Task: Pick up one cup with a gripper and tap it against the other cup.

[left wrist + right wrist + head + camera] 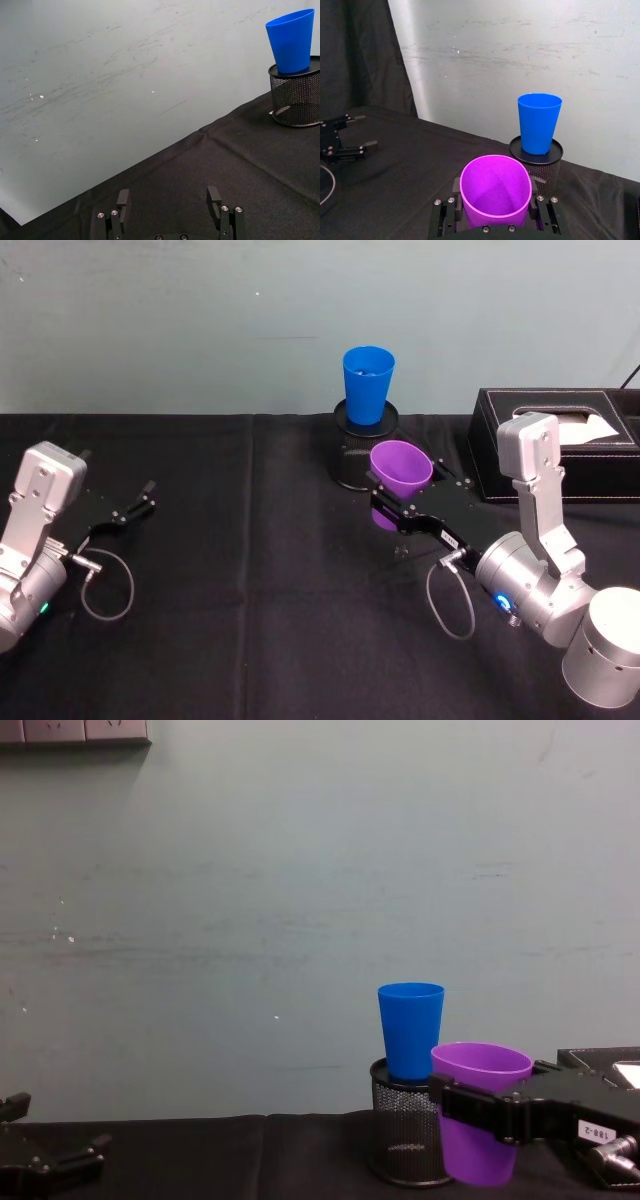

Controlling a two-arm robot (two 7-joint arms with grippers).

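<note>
My right gripper (405,496), the one with the small white label, is shut on the purple cup (401,467), its fingers clamping the sides below the rim (495,190). The purple cup tilts slightly and hangs just off the black cloth, close in front of the black mesh pen holder (352,455). The blue cup (368,383) stands upright on top of that holder (400,1140), apart from the purple cup (480,1115) and higher than it. My left gripper (135,502) rests open at the far left of the table, holding nothing.
A black tissue box (565,440) sits at the back right, beside my right arm. A pale wall rises just behind the table's far edge. Loose grey cables hang by both wrists.
</note>
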